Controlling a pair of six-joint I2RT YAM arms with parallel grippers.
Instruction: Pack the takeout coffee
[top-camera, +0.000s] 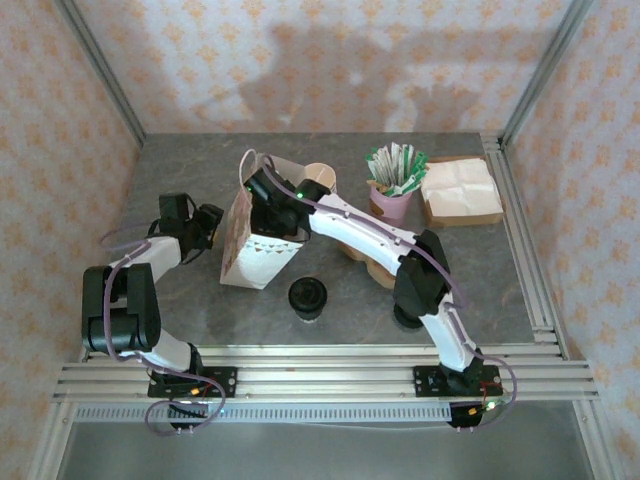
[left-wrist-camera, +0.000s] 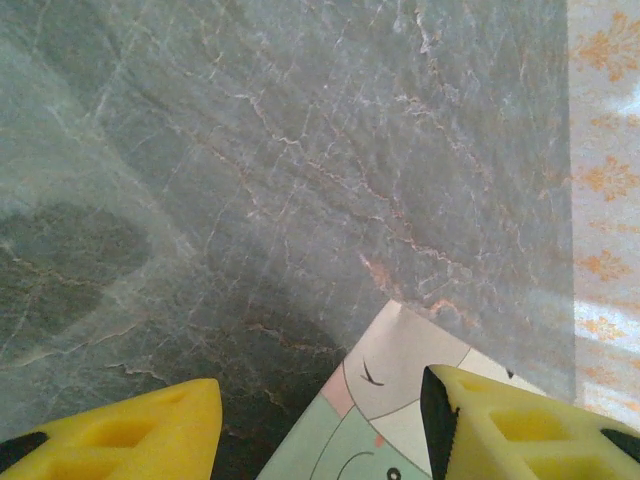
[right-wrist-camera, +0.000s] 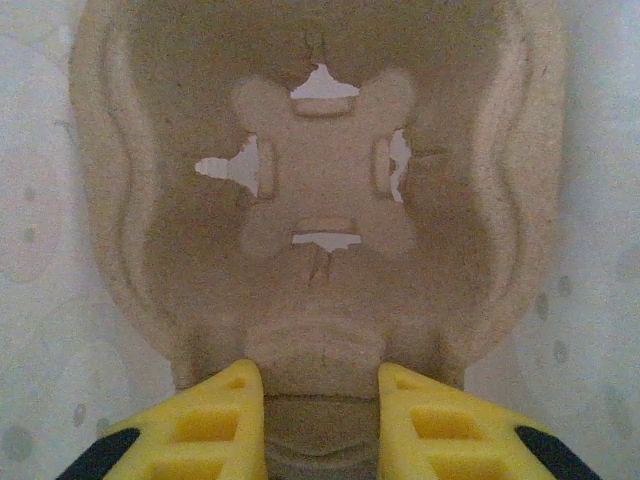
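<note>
**Takeout coffee (top-camera: 308, 297) outside the paper bag (top-camera: 246, 262)**

Right end effector (right-wrist-camera: 320, 372) is down in the bag, pinching a pulp carrier (right-wrist-camera: 320, 205) by its edge. Left end effector (left-wrist-camera: 320, 400) is spread wide at the bag's corner. Coffee stands on the worktop (top-camera: 480, 290), just base-side of the right one.

Right arm stretches forward-left, wrist dipped, right gripper (right-wrist-camera: 320, 425) clamped on pulp carrier (right-wrist-camera: 320, 200); left arm folded, left gripper (left-wrist-camera: 320, 425) fingers spread wide
</note>
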